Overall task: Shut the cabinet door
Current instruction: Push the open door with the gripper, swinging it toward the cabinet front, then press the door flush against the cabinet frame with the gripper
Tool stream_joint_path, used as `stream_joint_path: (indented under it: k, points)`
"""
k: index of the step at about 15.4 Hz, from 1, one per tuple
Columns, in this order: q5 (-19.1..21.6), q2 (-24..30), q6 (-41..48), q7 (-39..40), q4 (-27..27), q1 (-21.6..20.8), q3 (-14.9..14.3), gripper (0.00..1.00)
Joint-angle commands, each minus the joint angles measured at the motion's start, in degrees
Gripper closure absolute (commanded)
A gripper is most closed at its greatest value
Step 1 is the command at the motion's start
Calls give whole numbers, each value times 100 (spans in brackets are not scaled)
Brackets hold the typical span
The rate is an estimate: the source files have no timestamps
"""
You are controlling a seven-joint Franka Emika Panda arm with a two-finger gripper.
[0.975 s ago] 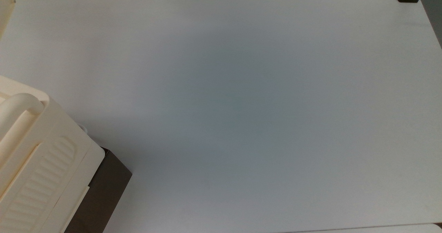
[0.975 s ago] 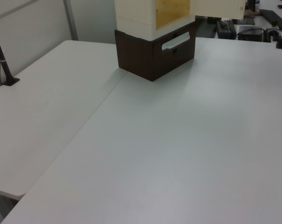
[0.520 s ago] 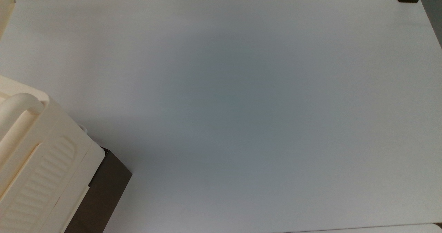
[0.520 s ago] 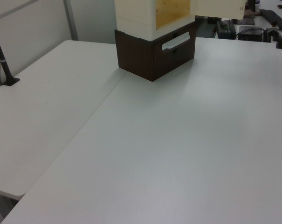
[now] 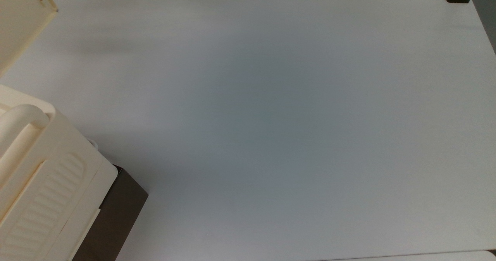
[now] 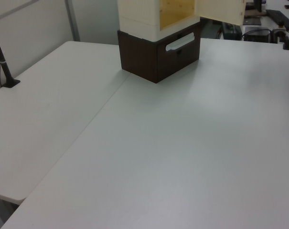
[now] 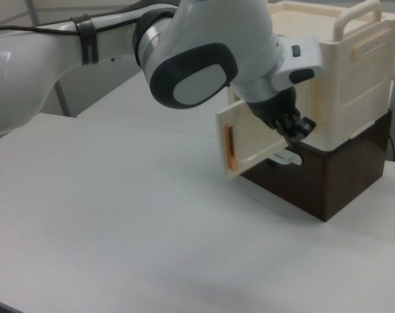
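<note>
The cabinet door point(image 7: 252, 140) stood half open at centre right; the tool point(image 7: 295, 128) at its outer face, grip unclear, should push steadily.

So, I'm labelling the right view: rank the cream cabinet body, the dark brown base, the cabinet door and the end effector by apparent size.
1. Cream cabinet body
2. Dark brown base
3. Cabinet door, nearer the camera, so unsure against the base
4. End effector

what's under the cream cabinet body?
The cream cabinet body sits on a dark brown base with a white drawer handle. The drawer's contents are hidden behind its closed front.
</note>
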State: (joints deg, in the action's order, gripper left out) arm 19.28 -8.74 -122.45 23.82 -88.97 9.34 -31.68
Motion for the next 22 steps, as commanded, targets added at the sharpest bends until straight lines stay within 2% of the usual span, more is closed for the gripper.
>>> stream_joint_path:
  k: [1, 5, 7, 11, 13, 15, 19, 22]
  points:
    - [478, 101, 20, 62, -112, -72, 250, 100]
    - [1322, -233, -94, -87, 81, -73, 698, 100]
    - [1473, -312, -348, -280, 161, -64, 926, 100]
    - [1736, -575, -1366, -816, 187, -73, 1471, 100]
    - [1929, -838, -2382, -1236, 196, -64, 1761, 100]
    - [1957, -945, -2827, -1344, 187, -64, 1850, 100]
    - [1887, -893, -2793, -1222, 144, -72, 1850, 100]
    - [1825, -744, -2225, -1046, 91, -55, 1850, 100]
